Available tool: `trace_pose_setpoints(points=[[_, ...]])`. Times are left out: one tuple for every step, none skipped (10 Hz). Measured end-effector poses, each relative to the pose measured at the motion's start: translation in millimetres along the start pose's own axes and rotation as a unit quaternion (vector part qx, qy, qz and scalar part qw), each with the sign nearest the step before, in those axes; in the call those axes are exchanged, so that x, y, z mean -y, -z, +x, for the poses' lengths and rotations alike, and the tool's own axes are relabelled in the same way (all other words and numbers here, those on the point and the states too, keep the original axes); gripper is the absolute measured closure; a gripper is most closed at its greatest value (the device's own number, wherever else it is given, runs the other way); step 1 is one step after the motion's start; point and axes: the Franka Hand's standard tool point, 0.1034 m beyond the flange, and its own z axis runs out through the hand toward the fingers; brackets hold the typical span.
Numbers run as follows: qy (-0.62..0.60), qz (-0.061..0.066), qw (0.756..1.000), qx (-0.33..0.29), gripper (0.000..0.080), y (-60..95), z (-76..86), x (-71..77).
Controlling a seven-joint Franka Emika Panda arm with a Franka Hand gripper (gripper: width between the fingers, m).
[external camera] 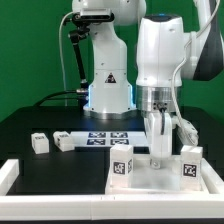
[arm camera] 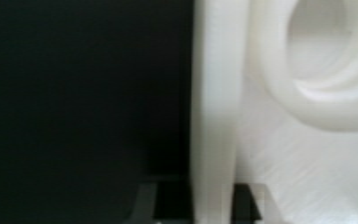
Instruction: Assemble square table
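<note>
The white square table panel [external camera: 150,180] lies at the front of the exterior view's right. Two tagged white legs [external camera: 122,167] [external camera: 190,166] stand on it near its corners. Two more legs [external camera: 40,142] [external camera: 66,142] lie loose on the black surface at the exterior view's left. My gripper [external camera: 160,152] points straight down onto the panel between the standing legs. In the wrist view the gripper [arm camera: 208,205] straddles the panel's upright rim [arm camera: 217,100], its dark fingers [arm camera: 165,203] pressed on either side. A round recess [arm camera: 327,60] shows beside the rim.
The marker board [external camera: 105,138] lies flat behind the panel, in front of the robot base [external camera: 108,95]. A long white bar [external camera: 12,175] edges the black surface at the front and the exterior view's left.
</note>
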Motion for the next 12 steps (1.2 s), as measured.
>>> trace_pose_setpoints(points=[[0.001, 0.0, 1.0, 0.0, 0.0742, 0.0, 0.0, 0.0], [0.001, 0.0, 1.0, 0.0, 0.0742, 0.0, 0.0, 0.0], [0.002, 0.0, 1.0, 0.0, 0.0742, 0.0, 0.0, 0.0], [0.003, 0.0, 1.0, 0.0, 0.0742, 0.0, 0.0, 0.1], [0.003, 0.0, 1.0, 0.0, 0.0742, 0.0, 0.0, 0.1], [0.007, 0.002, 1.0, -0.001, 0.0742, 0.0, 0.5, 0.0], [0.048, 0.016, 0.999, -0.01, 0.0742, 0.1, 6.7, -6.1], [0.081, 0.04, 0.996, -0.025, 0.0742, 0.6, 17.2, -11.9], [0.12, 0.062, 0.99, -0.043, 0.0742, 1.1, 25.2, -16.9], [0.166, 0.065, 0.983, -0.049, 0.0742, 1.3, 28.2, -18.5], [0.187, 0.064, 0.979, -0.052, 0.0742, 1.5, 30.7, -17.8], [0.213, 0.063, 0.973, -0.058, 0.0741, 2.1, 37.3, -16.4]])
